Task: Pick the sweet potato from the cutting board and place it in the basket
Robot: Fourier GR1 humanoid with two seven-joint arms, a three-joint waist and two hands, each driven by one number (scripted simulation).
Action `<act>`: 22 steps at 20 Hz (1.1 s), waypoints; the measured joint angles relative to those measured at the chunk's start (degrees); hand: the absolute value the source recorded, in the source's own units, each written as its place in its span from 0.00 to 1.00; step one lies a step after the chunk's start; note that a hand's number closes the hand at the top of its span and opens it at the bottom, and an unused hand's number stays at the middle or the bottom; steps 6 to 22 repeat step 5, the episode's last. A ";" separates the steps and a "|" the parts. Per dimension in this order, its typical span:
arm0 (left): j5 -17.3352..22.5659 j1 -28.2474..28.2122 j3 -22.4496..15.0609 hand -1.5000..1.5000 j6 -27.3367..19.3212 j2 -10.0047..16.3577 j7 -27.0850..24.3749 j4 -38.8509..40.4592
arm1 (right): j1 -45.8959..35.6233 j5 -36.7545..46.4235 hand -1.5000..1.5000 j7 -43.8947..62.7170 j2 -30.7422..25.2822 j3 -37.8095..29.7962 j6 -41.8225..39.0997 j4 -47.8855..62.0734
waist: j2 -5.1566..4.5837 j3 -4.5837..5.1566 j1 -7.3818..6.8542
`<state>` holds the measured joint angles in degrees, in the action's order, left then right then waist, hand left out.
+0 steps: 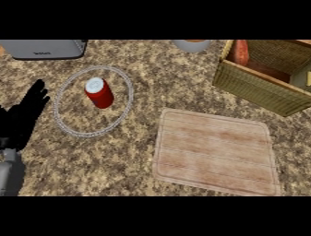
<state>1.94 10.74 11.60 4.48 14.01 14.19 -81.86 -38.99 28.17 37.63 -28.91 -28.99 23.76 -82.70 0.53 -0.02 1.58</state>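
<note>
Wicker marks the basket (pixel 266 90) in the upper right of the frame, and you can see the sweet potato (pixel 239 53) inside it, leaning against the left wall near the far corner. The pale wooden cutting board (pixel 216 152), lower centre-right on the speckled tabletop (pixel 83 161), carries nothing. Judging from that, the placing step looks complete rather than pending. Your left hand (pixel 18 115) rests at the left edge, fingers straight and pointing up, holding nothing. Your right hand shows nowhere in the frame, so you cannot tell its state. A red can (pixel 99 93) stands inside a clear plate (pixel 57 108) in the upper left centre, well apart from the basket, with a grey toaster (pixel 42 48) beyond it. The next move probably calls only for checking that the potato sits fully within the basket walls and keeping both hands off it.
</note>
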 measured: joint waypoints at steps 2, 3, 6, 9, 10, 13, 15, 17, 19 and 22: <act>-0.23 0.16 0.11 0.50 -0.33 -0.02 -0.10 0.31 | 5.04 -4.37 0.00 -0.88 -1.43 -2.41 -4.32 -3.44 | -0.02 -0.02 0.25; -0.20 0.03 0.06 0.50 -0.51 -0.20 0.26 -0.08 | 7.18 -6.80 0.00 -0.74 -2.48 -3.92 -6.84 -5.26 | 0.01 -0.03 0.36; 0.14 -0.35 0.64 0.50 -0.02 0.41 0.00 0.01 | 12.13 -11.29 0.00 -1.16 -3.50 -6.86 -11.14 -8.84 | 0.00 -0.02 0.42; 0.14 -0.35 0.64 0.50 -0.02 0.41 0.00 0.01 | 12.13 -11.29 0.00 -1.16 -3.50 -6.86 -11.14 -8.84 | 0.00 -0.02 0.42; 0.14 -0.35 0.64 0.50 -0.02 0.41 0.00 0.01 | 12.13 -11.29 0.00 -1.16 -3.50 -6.86 -11.14 -8.84 | 0.00 -0.02 0.42; 0.14 -0.35 0.64 0.50 -0.02 0.41 0.00 0.01 | 12.13 -11.29 0.00 -1.16 -3.50 -6.86 -11.14 -8.84 | 0.00 -0.02 0.42; 0.14 -0.35 0.64 0.50 -0.02 0.41 0.00 0.01 | 12.13 -11.29 0.00 -1.16 -3.50 -6.86 -11.14 -8.84 | 0.00 -0.02 0.42; 0.14 -0.35 0.64 0.50 -0.02 0.41 0.00 0.01 | 12.13 -11.29 0.00 -1.16 -3.50 -6.86 -11.14 -8.84 | 0.00 -0.02 0.42; 0.14 -0.35 0.64 0.50 -0.02 0.41 0.00 0.01 | 12.13 -11.29 0.00 -1.16 -3.50 -6.86 -11.14 -8.84 | 0.00 -0.02 0.42; 0.14 -0.35 0.64 0.50 -0.02 0.41 0.00 0.01 | 12.13 -11.29 0.00 -1.16 -3.50 -6.86 -11.14 -8.84 | 0.00 -0.02 0.42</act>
